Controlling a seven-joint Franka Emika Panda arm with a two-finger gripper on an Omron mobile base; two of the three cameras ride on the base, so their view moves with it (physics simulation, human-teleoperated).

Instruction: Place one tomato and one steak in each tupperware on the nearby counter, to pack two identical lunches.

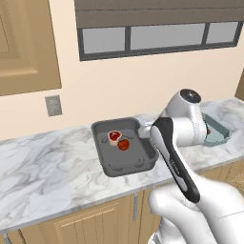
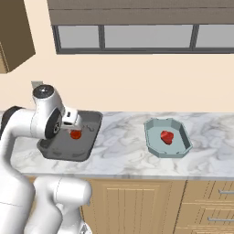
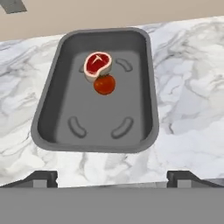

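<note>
Marbled white-and-grey bench, running the width of the scene above light wooden cabinet doors, carrying both containers. White arm, rising over the bench front, its upper link partly covering the right end of the grey box in the left base view. Dark grey tupperware, larger rectangle with rounded corners, resting on the bench, open-topped; holds one steak and one tomato. Pale teal tupperware, smaller with cut corners, well apart from the grey box further along the bench; holds a single deep red item, which looks like the plain steak, though it is too small to tell for certain. End effector, poised above the near edge of the grey box, jaws spread wide, nothing between them. Pink-red steak with white fat rim, lying toward the far half of the grey box. Tomato, glossy red-orange ball, touching the steak's near edge.
</note>
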